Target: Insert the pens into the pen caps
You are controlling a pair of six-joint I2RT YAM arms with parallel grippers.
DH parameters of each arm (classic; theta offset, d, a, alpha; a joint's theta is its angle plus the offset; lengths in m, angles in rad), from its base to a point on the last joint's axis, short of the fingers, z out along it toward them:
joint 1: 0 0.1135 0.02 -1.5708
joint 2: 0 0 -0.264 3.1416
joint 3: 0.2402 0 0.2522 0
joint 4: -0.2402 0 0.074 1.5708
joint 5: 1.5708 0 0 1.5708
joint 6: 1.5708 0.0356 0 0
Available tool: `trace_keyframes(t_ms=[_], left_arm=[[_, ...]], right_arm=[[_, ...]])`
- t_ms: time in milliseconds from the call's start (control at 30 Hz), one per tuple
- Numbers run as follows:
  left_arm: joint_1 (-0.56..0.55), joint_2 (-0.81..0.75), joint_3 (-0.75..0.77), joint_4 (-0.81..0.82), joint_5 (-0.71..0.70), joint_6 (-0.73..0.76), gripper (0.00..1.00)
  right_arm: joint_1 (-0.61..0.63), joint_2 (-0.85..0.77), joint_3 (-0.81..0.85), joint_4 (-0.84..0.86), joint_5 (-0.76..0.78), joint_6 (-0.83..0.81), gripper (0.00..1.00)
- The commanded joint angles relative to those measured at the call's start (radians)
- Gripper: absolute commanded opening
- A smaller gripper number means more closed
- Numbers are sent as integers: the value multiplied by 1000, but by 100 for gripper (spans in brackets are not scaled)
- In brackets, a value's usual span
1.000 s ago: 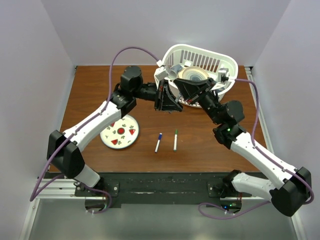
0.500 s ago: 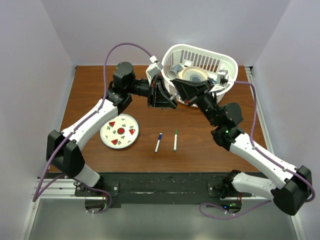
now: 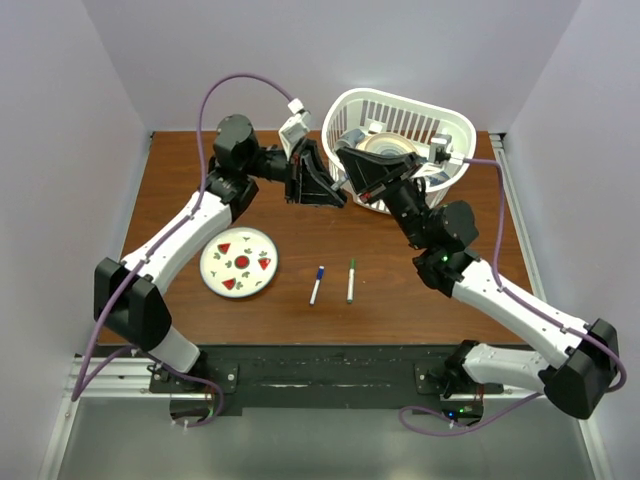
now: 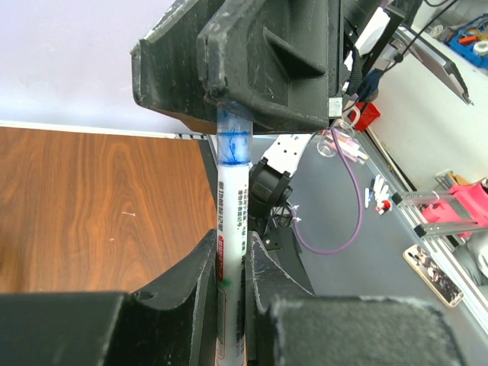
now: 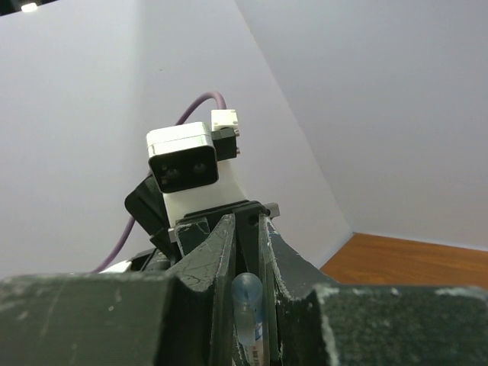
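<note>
blue-tipped pen [image 3: 317, 285], green-tipped pen [image 3: 351, 281] lie loose (two) — left claw [image 4: 232, 248], right claw [image 5: 245, 229] clamp the third pen [image 4: 232, 202].

Brown table [image 3: 180, 180] carries plate [image 3: 207, 262] (red-patterned); blue-capped pen [image 3: 317, 284]; green-capped pen [image 3: 351, 280]; white basket [image 3: 420, 122].

White arm shells [image 3: 180, 240], black joints [image 3: 232, 135] — looping purple cables [image 3: 240, 79].

Overhead view: bright, even, diffuse light; faint soft shadows lie on the table [image 3: 180, 160] (edges diffuse). Left wrist view: pen [image 4: 231, 191] sharp at centre, dark foreground at 6 o'clock blurred. Right wrist view: bright spot at 11 o'clock, foreground at 6 o'clock dim and grainy.
</note>
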Motion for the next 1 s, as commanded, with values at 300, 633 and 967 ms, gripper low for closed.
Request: trace_keyframes(t_ms=[300,633,967], left_arm=[[6,47,257,279,-525,-56,0],[15,73,346,240,-502,-61,0],[0,61,307,139,-493,17,0]], right_arm=[[261,248,-72,-602,-430,69,0],[307,264,-112,-619,-431,100,0],[348,362,-17,-779,-402,39,0]])
